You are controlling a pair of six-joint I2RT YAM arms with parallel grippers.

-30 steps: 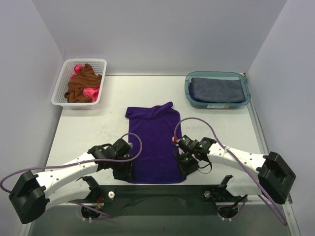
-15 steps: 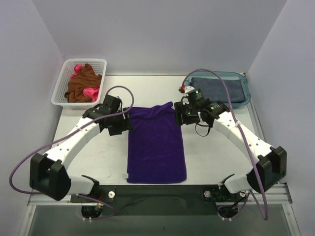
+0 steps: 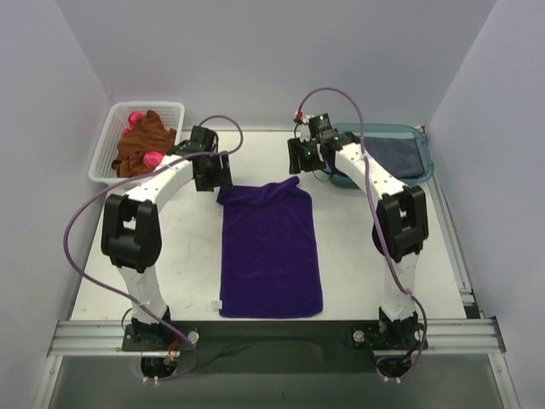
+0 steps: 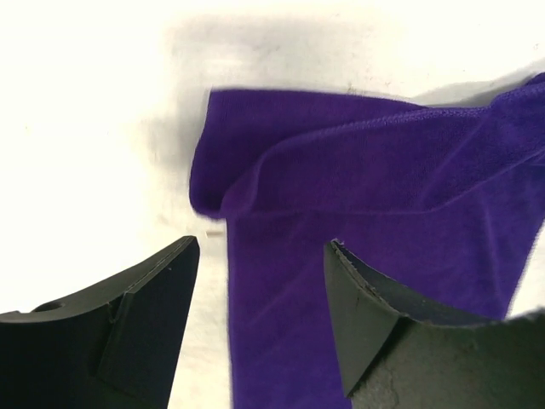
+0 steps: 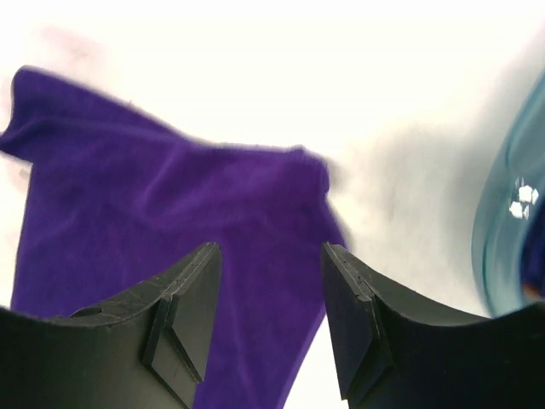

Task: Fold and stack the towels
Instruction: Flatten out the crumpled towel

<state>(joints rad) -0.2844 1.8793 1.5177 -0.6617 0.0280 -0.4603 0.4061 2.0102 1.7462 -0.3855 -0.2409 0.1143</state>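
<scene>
Purple towel [image 3: 270, 251], far edge rumpled — left claw [image 4: 261, 247], right claw [image 5: 271, 249] both parted, empty, near its far corners.

purple towel [image 4: 383, 196]: near part was cut off by the left wrist view's lower edge.
teal tub [image 5: 511, 221]: was blurred and cut by the right wrist view's edge.
blue-grey towel [image 3: 398, 157]: left end was hidden behind the right arm [image 3: 366, 175].

Your left gripper [image 4: 261, 247] and right gripper [image 5: 271, 249] have swung from the purple towel's [image 3: 271, 256] near corners past its far edge, jaws apart.
</scene>
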